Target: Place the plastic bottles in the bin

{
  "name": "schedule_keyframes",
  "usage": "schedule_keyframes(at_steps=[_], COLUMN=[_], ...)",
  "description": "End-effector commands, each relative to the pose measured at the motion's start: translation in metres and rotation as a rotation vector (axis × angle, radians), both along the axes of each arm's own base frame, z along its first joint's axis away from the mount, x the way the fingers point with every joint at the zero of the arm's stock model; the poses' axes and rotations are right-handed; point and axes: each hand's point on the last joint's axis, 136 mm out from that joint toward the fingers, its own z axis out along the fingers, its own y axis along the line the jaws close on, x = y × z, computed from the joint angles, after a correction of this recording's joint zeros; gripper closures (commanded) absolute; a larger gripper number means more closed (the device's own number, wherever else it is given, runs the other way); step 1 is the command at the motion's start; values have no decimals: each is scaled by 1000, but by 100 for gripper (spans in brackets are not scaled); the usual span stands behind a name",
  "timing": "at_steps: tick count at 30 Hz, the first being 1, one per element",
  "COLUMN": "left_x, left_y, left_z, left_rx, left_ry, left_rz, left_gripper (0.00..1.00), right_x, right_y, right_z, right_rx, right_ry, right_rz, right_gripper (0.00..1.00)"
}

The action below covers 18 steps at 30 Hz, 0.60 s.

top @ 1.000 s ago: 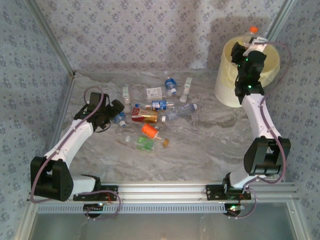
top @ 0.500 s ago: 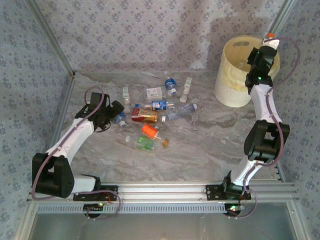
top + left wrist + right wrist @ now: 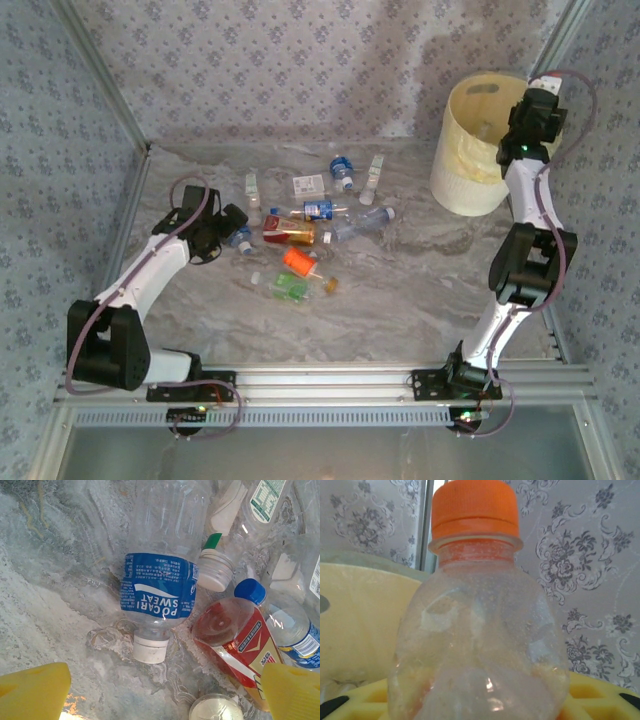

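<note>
Several plastic bottles (image 3: 300, 235) lie scattered mid-table. My left gripper (image 3: 228, 232) hovers at the pile's left end, open. In the left wrist view its yellow fingertips (image 3: 35, 692) stand wide apart, and the gripper (image 3: 165, 690) is just short of a clear bottle with a blue label and white cap (image 3: 157, 587). A red-labelled bottle (image 3: 240, 640) and a blue-capped one (image 3: 285, 625) lie beside it. My right gripper (image 3: 540, 88) is up at the far right rim of the cream bin (image 3: 465, 160), opening around a clear orange-capped bottle (image 3: 480, 645) held upright, with the bin wall (image 3: 360, 625) behind it.
A small white box (image 3: 309, 184) lies among the bottles. Patterned cloth walls and metal frame posts (image 3: 110, 95) enclose the table. The bin stands in the back right corner. Bare marbled tabletop (image 3: 400, 290) stretches between the pile and the arm bases.
My right arm has carried the orange-capped bottle from above the bin's middle to its far right rim. The left arm has barely moved and stays open.
</note>
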Motion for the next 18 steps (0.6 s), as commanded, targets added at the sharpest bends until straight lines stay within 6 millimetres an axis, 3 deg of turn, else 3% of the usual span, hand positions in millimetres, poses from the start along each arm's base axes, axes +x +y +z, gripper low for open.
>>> schedule_keyframes(at_steps=[1, 8, 18], left_x=[3, 3, -1], left_y=[3, 3, 5], left_z=[3, 3, 2], left_rx=[-1, 0, 6], left_ry=[4, 4, 9], left_rz=[26, 23, 23], left_gripper=[2, 2, 2], right_x=[-5, -1, -9], right_y=[-6, 13, 49], right_z=[16, 21, 57], right_rx=[-41, -50, -60], right_ry=[-8, -8, -85], right_rz=[-71, -46, 6], right_gripper=[38, 28, 14])
